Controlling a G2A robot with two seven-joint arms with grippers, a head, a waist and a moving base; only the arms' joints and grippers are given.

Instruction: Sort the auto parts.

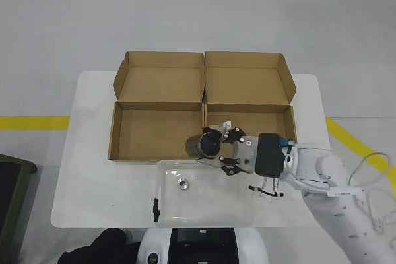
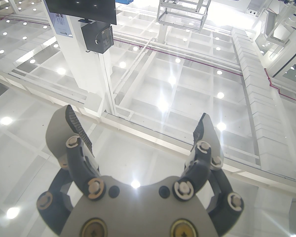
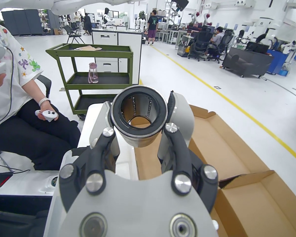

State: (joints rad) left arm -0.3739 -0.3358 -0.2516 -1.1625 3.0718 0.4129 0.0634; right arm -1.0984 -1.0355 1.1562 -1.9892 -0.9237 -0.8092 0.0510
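A white table (image 1: 86,171) stood on a pale grey floor crossed by a yellow floor line (image 1: 26,123), and there was the whole setup. Two cardboard boxes sat side by side at the back of the table, the left box (image 1: 148,132) and the right box (image 1: 264,122) touching along one wall, flaps folded back. Just in front of them lay a clear plastic bin (image 1: 160,166), and inside it, near its far left corner, sat one small round metal part (image 1: 182,184).

And the action was on the right. The right gripper (image 3: 141,110) had its two fingers pinched hard against the sides of a bearing (image 1: 207,144), a hollow metal cylinder with dark rings at its end. It lay on its side in that grip, bore showing straight through to the cardboard. The bearing hung over the seam where the two boxes met, close to their front wall and just past the bin's far edge; it was held well clear of the cardboard.

The left gripper (image 2: 137,114) pointed up at the ceiling, toothed fingers spread wide, nothing between them.

A green cart (image 3: 88,75) waited beyond the table's end.
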